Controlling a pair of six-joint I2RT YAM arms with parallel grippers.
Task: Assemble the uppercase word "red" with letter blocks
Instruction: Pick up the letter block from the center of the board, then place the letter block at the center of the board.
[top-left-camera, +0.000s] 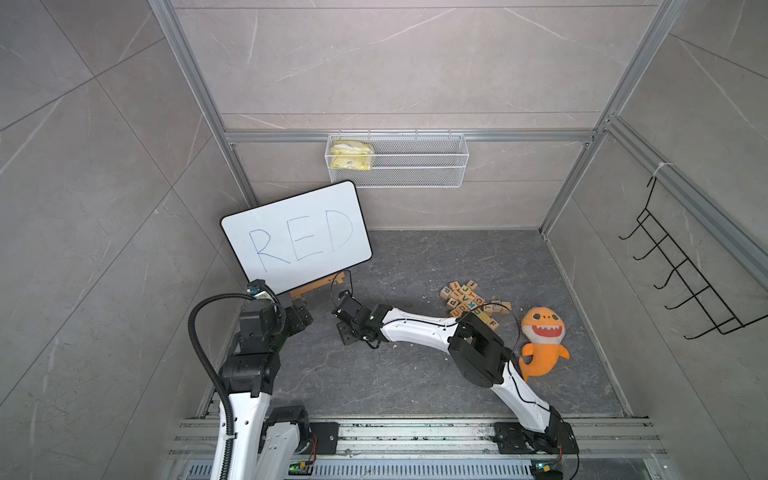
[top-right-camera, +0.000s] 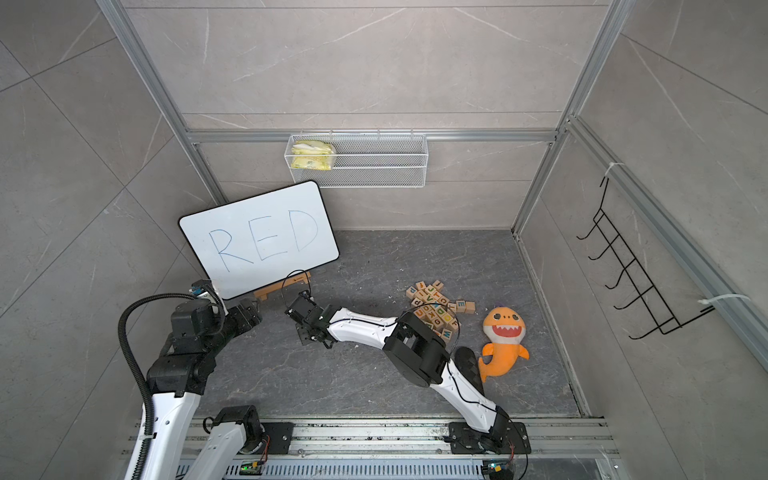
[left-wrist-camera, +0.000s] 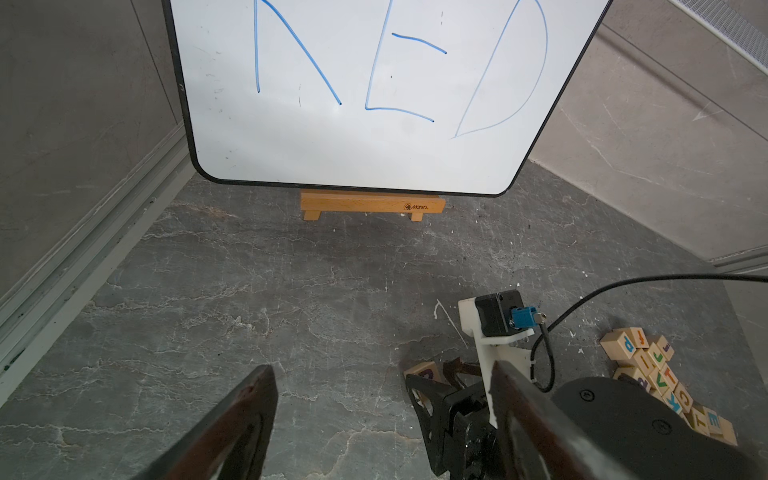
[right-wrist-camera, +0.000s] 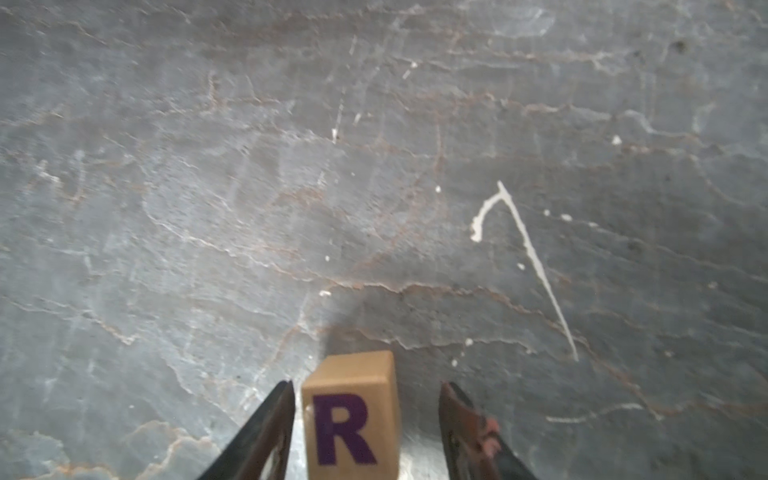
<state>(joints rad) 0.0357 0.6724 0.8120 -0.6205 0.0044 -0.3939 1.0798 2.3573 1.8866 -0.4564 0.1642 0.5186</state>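
Note:
A light-wood letter block with a purple R (right-wrist-camera: 353, 415) stands on the dark floor between the fingers of my right gripper (right-wrist-camera: 365, 386). The gripper is open: one finger lies close along the block and a clear gap separates the other from it. In both top views the right gripper (top-left-camera: 357, 332) points down in front of the whiteboard and hides the block. The left wrist view shows the R block (left-wrist-camera: 424, 370) partly behind that gripper. My left gripper (left-wrist-camera: 380, 370) hangs open and empty to the left of it. The other letter blocks (top-left-camera: 469, 301) lie in a heap, an E block (left-wrist-camera: 712, 419) among them.
A whiteboard (top-left-camera: 297, 237) with "RED" handwritten in blue leans on a wooden stand (left-wrist-camera: 370, 203) at the back left. An orange shark plush (top-left-camera: 540, 340) lies right of the heap. A wire basket (top-left-camera: 399, 160) and a hook rack (top-left-camera: 685, 270) hang on the walls.

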